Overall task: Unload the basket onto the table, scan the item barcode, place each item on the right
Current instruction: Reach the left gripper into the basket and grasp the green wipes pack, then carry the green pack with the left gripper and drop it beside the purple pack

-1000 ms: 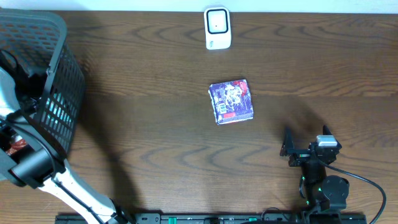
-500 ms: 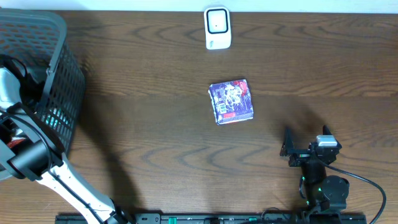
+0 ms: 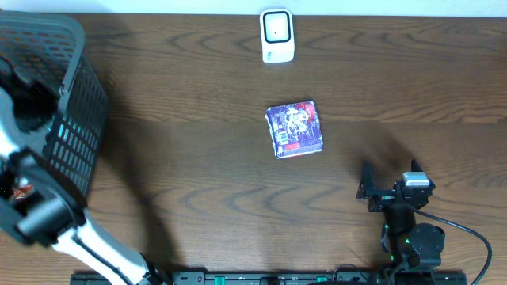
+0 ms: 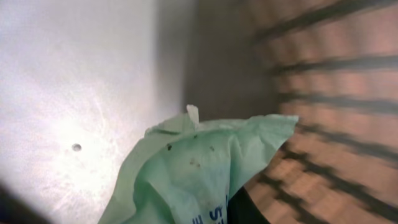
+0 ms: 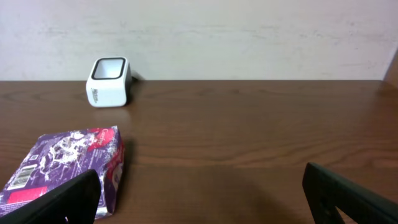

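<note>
Left gripper [image 3: 25, 103] is seen closed tight on a crumpled pale green plastic packet [image 4: 199, 168], held inside the black mesh basket [image 3: 79, 119] at the left end of the dark brown wooden table [image 3: 198, 182]. Right gripper [image 5: 202, 199] is held with jaws wide apart and empty, low over the table's near right part. It is well apart from the purple printed carton [image 3: 295, 130], which is laid flat mid-table, and the small white barcode scanner [image 3: 276, 36] is stood beyond that at the far edge.

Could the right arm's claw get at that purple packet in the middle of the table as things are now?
Probably yes. The right claw stands open and empty, and only bare table lies between it and the purple packet. Whether the arm stretches that far I cannot say.
</note>
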`<state>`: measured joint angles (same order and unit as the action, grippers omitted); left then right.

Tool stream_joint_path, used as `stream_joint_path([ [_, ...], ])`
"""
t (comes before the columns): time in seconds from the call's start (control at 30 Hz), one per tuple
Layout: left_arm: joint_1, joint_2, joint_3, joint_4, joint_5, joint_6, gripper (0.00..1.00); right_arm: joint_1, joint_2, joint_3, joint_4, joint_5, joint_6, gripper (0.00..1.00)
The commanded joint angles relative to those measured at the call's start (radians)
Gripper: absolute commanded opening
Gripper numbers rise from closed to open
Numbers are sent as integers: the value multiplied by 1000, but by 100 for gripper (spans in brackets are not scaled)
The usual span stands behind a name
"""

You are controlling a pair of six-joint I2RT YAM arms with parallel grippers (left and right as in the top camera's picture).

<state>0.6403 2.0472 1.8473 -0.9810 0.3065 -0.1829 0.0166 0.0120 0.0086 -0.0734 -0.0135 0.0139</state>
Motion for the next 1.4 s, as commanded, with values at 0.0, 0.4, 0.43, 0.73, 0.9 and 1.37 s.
stream_joint_path([
  [0.0,2,-227,62,57,48,-107,7,-10,-6,-3,-2,0,7,99],
  [0.4,-62,-595,61,200,55,-248,7,-10,-6,-3,-2,0,7,99],
  [0.43,-93,-600,61,201,74,-255,7,-10,-6,-3,-2,0,7,99],
  [0.73,-495,-514,32,200,122,-237,7,-10,-6,-3,-2,0,7,99],
  [0.9,-700,-406,22,148,109,-150,7,-10,-6,-3,-2,0,7,99],
  [1.37,-1055,-19,22,-133,23,-206,7,-10,-6,-3,-2,0,7,99],
])
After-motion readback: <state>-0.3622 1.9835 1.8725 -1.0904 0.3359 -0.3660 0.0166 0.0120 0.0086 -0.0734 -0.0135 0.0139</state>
